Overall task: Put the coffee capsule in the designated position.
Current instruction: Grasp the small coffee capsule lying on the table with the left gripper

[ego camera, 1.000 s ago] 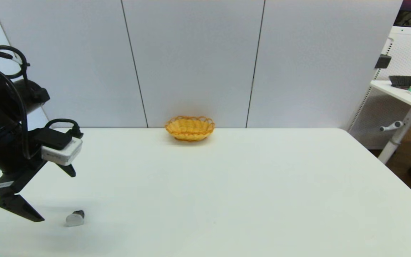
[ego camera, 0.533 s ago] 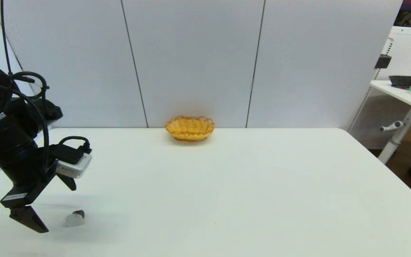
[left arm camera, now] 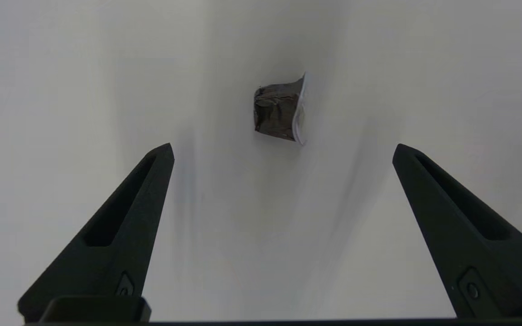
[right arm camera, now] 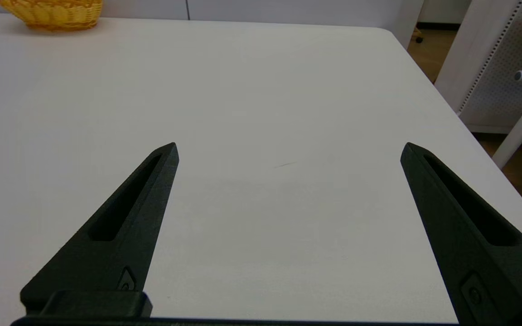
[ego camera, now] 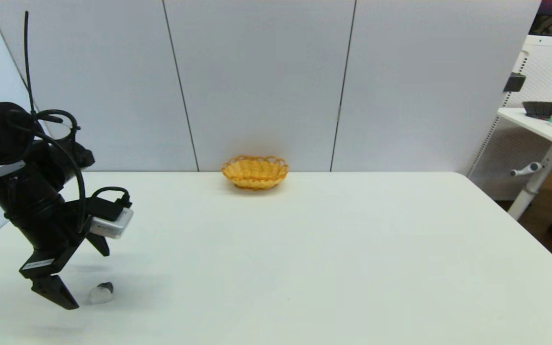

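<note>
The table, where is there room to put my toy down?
Bare table spreads from the wicker basket at the back to the near and right edges. It is crowded only near-left, where the open left gripper hangs over the coffee capsule.

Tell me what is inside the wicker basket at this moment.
The basket shows only its woven floor; the near wall hides part of it. The coffee capsule lies on the table, ahead of the left gripper, fingers open.

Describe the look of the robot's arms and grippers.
The left arm is matte black and cylindrical, with looping black cables, a white camera box and a small white label. The left gripper and right gripper each have two long, tapering black fingers with slotted recesses.
</note>
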Tool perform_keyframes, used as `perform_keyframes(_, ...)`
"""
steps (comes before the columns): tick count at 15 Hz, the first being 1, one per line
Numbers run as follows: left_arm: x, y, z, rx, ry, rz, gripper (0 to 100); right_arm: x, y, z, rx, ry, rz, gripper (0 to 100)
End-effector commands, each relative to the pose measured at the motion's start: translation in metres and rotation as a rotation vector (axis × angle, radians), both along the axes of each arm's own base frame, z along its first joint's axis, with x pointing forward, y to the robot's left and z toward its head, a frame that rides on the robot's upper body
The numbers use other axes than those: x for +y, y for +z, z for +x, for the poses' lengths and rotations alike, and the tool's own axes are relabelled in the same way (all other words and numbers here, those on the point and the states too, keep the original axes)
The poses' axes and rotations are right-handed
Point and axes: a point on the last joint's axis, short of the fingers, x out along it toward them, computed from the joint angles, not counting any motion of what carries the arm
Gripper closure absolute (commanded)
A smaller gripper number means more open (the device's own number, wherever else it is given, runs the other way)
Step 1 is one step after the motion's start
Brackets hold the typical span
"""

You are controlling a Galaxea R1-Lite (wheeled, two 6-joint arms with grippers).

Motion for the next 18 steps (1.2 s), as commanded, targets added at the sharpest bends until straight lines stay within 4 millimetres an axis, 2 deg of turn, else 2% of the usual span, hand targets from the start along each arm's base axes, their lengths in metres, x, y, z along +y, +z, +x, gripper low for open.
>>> perform_keyframes(1, 0.0, -0.003, -0.001, 0.022, 0.005, -0.001, 0, 0.0, 0.0, 0.0, 0.001, 0.001, -0.001, 0)
perform_keyframes(7, 0.0, -0.026, 0.005, -0.024, 0.008, -0.013, 0, 0.0, 0.0, 0.0, 0.001, 0.001, -0.001, 0)
perform_keyframes(18, 0.0, -0.035, 0.013, -0.02, 0.005, -0.011, 0, 0.0, 0.0, 0.0, 0.001, 0.001, -0.001, 0)
